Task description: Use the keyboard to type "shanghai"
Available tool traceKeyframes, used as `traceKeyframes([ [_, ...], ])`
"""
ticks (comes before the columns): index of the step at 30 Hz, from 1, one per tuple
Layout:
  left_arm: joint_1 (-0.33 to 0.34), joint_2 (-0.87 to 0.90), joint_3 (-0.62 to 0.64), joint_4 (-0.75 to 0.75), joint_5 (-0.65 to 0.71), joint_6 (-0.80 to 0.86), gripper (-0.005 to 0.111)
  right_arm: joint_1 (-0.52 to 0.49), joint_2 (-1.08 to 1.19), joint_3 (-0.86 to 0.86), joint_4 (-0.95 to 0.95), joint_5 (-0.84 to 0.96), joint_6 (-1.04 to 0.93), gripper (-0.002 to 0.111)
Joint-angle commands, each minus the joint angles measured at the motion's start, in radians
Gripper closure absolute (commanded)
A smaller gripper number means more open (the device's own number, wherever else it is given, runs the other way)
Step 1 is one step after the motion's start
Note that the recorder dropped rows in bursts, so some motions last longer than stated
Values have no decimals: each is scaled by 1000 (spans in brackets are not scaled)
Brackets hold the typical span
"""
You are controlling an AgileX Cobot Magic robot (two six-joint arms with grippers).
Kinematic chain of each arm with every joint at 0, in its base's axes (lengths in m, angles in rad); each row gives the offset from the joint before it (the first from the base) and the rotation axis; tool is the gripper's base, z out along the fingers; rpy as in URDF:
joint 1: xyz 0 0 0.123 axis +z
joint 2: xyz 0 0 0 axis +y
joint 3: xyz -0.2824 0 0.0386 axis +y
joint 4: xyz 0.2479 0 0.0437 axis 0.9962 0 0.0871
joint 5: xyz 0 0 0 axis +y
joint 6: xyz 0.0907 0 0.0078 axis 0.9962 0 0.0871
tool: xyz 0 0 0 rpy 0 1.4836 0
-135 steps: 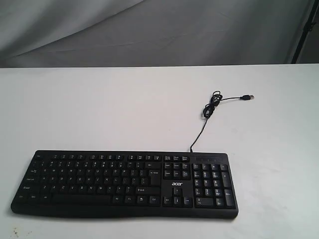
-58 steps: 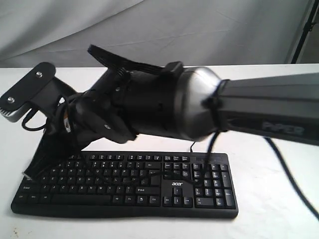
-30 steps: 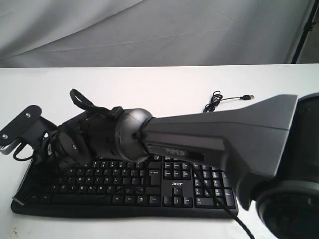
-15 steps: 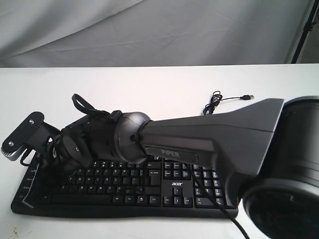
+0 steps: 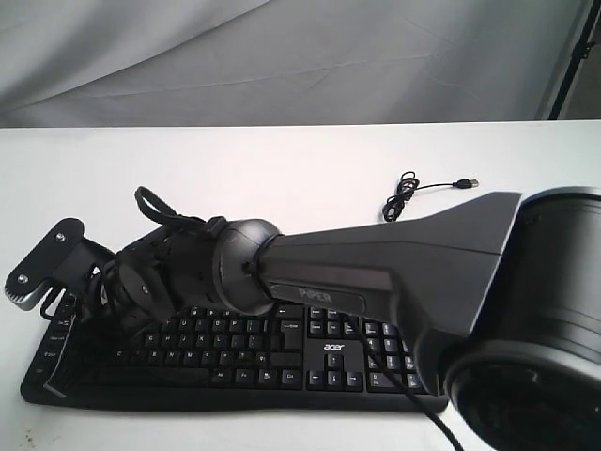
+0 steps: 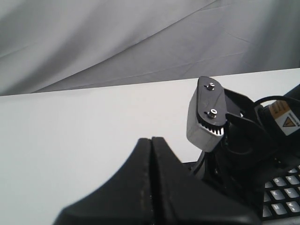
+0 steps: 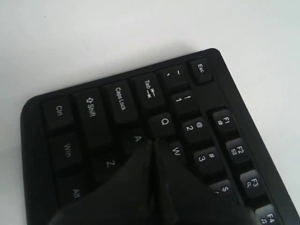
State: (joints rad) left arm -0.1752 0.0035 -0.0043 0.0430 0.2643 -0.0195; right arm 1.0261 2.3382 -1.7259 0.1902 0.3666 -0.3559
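The black keyboard (image 5: 329,352) with its white "acer" logo lies near the table's front edge. My right arm (image 5: 376,263) reaches across it to its left end and hides much of the letter block. In the right wrist view the keyboard (image 7: 117,101) fills much of the frame, and my right gripper (image 7: 152,140) is shut, its tips meeting where the Q, A and W keys join. My left gripper (image 6: 151,139) is shut on nothing, held over the white table beside the keyboard's corner (image 6: 281,197). It does not show in the exterior view.
The thin black cable (image 5: 404,197) lies coiled behind the keyboard, its USB plug (image 5: 467,182) loose on the white table (image 5: 282,160). A grey cloth backdrop (image 5: 282,56) hangs behind. The right arm's grey-capped camera mount (image 6: 206,117) sits close ahead of my left gripper.
The right arm came in from the right, swung across to the keyboard's left end and sank lower over the keys. In the last half second it barely shifted.
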Motion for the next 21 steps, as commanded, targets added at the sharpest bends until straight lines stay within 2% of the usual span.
traceKeyframes([
  [1,-4,-3,4,1,-5,-3,107,-6,15,-6,-5,-16,-10,108],
  [15,-4,-3,4,1,-5,-3,107,-6,-17,-3,-50,19,-18,108],
  [17,-4,-3,4,1,-5,-3,107,-6,-80,41,-79,30,-10,108],
  [21,-4,-3,4,1,-5,-3,107,-42,-250,260,-59,-48,16,108],
])
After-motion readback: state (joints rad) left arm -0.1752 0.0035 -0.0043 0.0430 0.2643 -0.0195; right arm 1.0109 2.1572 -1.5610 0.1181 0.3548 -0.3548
